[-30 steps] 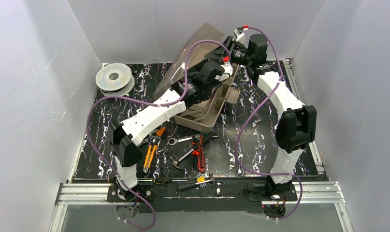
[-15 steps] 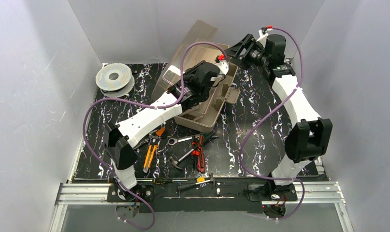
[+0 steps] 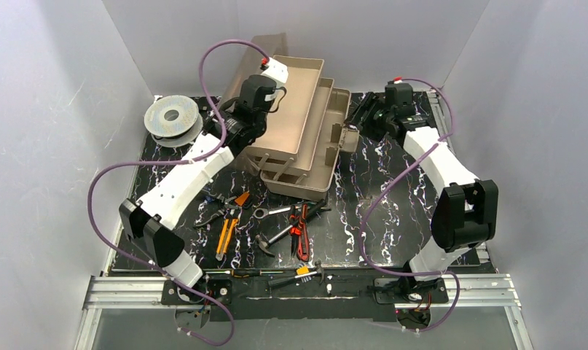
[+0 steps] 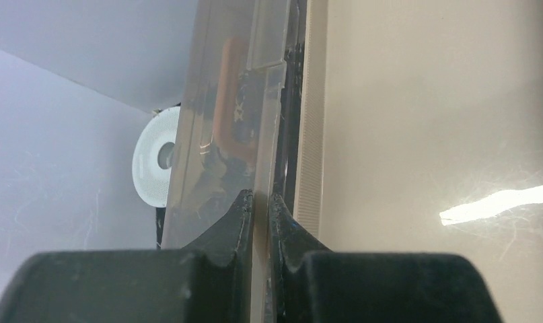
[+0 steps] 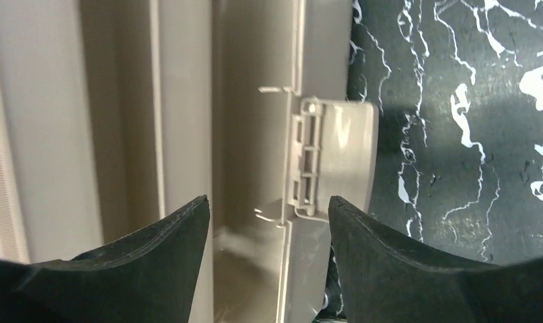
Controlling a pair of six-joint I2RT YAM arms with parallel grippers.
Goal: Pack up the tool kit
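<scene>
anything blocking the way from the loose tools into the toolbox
Nothing visible. The tools lie on the mat just in front of the toolbox, its trays fanned open, and the left hand pinches the lid up behind.

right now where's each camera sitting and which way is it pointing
top: above and behind, looking down at the table, toolbox, tools; left arm and right arm show.
left wrist: looks along the left end effector, shut on the lid; spool beyond.
right wrist: looks down past the open right end effector at the latch.
shared: top and left wrist both show the spool; all show the toolbox.
</scene>
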